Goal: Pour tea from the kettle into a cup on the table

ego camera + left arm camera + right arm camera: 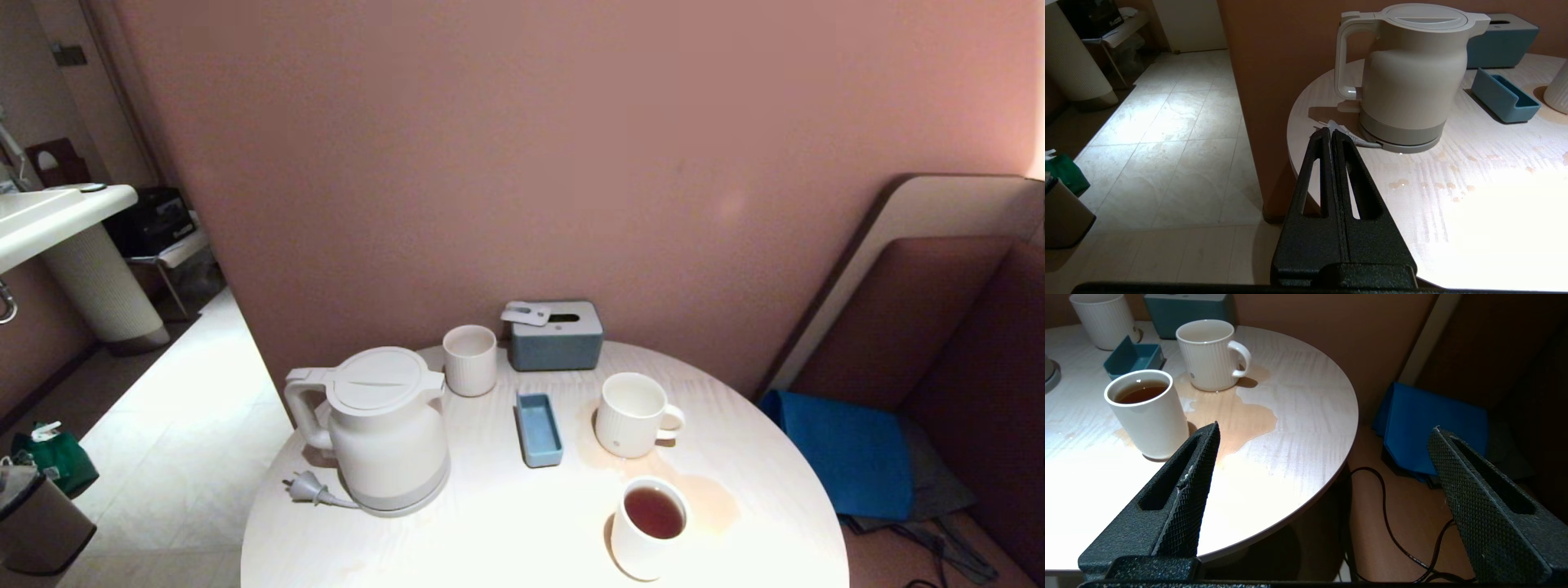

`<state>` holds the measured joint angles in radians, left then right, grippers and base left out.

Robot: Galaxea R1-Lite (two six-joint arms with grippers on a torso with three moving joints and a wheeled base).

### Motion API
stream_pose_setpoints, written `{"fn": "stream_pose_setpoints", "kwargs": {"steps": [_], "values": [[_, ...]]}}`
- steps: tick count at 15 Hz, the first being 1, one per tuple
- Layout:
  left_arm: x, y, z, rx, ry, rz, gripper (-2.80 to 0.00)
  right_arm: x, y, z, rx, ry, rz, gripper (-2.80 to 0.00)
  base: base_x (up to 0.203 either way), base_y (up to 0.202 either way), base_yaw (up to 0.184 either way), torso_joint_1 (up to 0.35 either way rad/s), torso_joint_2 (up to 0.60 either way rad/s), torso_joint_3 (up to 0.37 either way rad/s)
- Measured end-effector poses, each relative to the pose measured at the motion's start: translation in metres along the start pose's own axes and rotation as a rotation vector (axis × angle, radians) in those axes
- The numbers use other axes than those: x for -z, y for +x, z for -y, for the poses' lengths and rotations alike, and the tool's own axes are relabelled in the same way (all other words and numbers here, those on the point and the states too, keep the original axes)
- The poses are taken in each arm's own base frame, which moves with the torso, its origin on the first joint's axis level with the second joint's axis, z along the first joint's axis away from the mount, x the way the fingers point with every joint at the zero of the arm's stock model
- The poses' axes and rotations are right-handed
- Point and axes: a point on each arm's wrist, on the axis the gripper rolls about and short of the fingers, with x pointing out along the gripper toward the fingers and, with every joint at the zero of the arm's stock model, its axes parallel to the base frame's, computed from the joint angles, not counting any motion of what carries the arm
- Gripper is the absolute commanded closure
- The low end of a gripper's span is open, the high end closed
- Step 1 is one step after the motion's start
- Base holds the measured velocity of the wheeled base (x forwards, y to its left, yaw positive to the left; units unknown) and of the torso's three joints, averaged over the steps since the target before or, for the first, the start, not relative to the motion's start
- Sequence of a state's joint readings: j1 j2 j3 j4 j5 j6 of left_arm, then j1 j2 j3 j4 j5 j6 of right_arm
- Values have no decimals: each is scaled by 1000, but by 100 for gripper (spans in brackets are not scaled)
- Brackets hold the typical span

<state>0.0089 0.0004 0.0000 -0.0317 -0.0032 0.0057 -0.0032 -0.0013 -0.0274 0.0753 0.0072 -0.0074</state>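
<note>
Nearest the left wrist camera, the left tool (1331, 132) is pinched narrow, empty; kettle (1408, 77) handle at frame centre-top, just beyond. Right tool (1323, 433) gapes wide.

I see pale wood-grain table (506, 523), smooth matt plastic kettle (384, 433), glazed ribbed mug (630, 415), and knurled black right gripper fingers (1184, 490).

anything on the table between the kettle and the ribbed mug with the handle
Yes: the small blue tray lies on the table between the kettle and the mug. It is low; nothing taller stands between them.
</note>
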Motion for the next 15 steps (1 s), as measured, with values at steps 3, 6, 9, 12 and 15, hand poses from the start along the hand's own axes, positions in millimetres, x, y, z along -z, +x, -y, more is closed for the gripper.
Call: {"fn": "stream_pose_setpoints", "kwargs": {"steps": [3, 6, 9, 12, 15], "values": [[0, 0, 0, 0, 0, 0, 0, 0, 0, 0, 0, 2, 0, -280, 0, 0, 0, 0, 0, 0], [0, 0, 0, 0, 0, 0, 0, 0, 0, 0, 0, 1, 0, 0, 0, 0, 0, 0, 0, 0], [0, 0, 0, 0, 0, 0, 0, 0, 0, 0, 1, 1, 0, 0, 0, 0, 0, 0, 0, 0], [0, 0, 0, 0, 0, 0, 0, 0, 0, 0, 1, 0, 0, 0, 0, 0, 0, 0, 0, 0], [0, 0, 0, 0, 0, 0, 0, 0, 0, 0, 0, 0, 0, 0, 0, 0, 0, 0, 0, 0]]}}
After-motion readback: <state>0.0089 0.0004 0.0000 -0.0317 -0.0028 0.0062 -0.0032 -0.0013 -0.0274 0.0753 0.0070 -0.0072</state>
